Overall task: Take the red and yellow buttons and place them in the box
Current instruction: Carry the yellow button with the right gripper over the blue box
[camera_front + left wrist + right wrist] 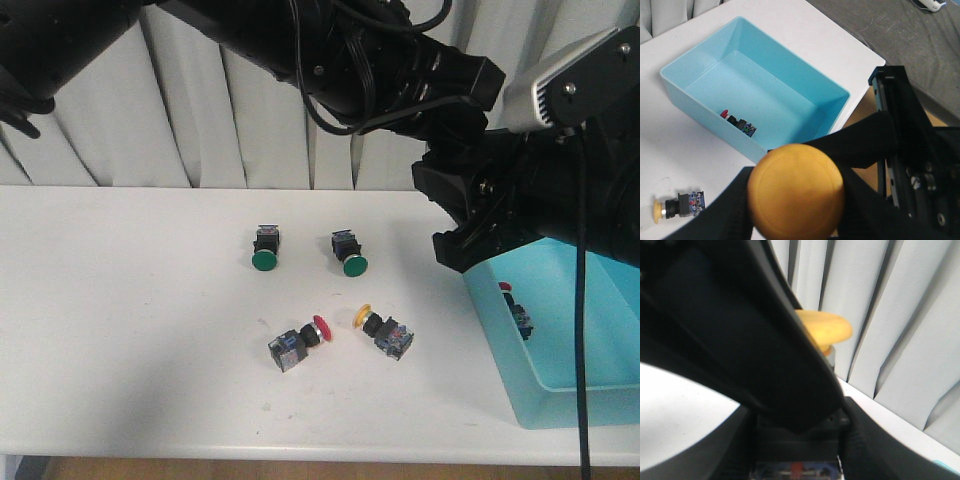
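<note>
1. The left gripper [805, 167] is clamped on a held yellow button [795, 200]. Black fingers [867, 145] press either side of its cap, which faces the wrist camera and fills the lower part of that view.
2. Past that cap lies the box [687, 95], open-topped on the white table [670, 150], near the table's right edge.
3. One boxed red button [515, 303] lies on its side on the box floor, against the wall nearest the loose switches.
4. On the table just left of the box lie a yellow button [385, 331] and a red button [298, 342], both tipped over, near each other with caps pointing inward.
5. Two green buttons [265, 248] sit farther back, side by side but apart.
6. In the front view, black arms [380, 60] reach across the top of the scene. A black gripper block [470, 225] hangs over the box's far left corner, hiding that corner and whatever is held.
7. In the right wrist view, a large blurred black part [740, 340] covers most of the picture. A yellow cap [827, 327] shows behind it, against the curtain [910, 315].
8. I cannot tell how the right gripper [800, 460] stands, or whether that cap is the held one.
</note>
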`<move>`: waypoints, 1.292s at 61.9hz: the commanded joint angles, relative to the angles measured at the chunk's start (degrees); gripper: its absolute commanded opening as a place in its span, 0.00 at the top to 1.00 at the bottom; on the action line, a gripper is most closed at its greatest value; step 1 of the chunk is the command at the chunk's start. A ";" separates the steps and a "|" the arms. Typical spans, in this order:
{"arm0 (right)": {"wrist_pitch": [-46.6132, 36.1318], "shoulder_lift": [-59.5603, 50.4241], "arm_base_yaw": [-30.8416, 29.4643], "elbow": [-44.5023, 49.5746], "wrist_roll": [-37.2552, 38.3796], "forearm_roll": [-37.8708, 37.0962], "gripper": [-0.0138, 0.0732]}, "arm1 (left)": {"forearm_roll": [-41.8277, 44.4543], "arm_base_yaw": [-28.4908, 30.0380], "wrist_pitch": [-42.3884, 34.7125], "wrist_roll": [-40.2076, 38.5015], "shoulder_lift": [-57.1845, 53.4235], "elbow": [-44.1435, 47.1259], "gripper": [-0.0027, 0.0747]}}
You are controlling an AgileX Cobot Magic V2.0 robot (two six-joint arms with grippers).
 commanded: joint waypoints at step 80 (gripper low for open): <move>-6.71 0.34 -13.50 -1.81 1.40 0.45 0.84 | 9.99 -5.23 -6.15 6.19 -5.03 -1.71 0.33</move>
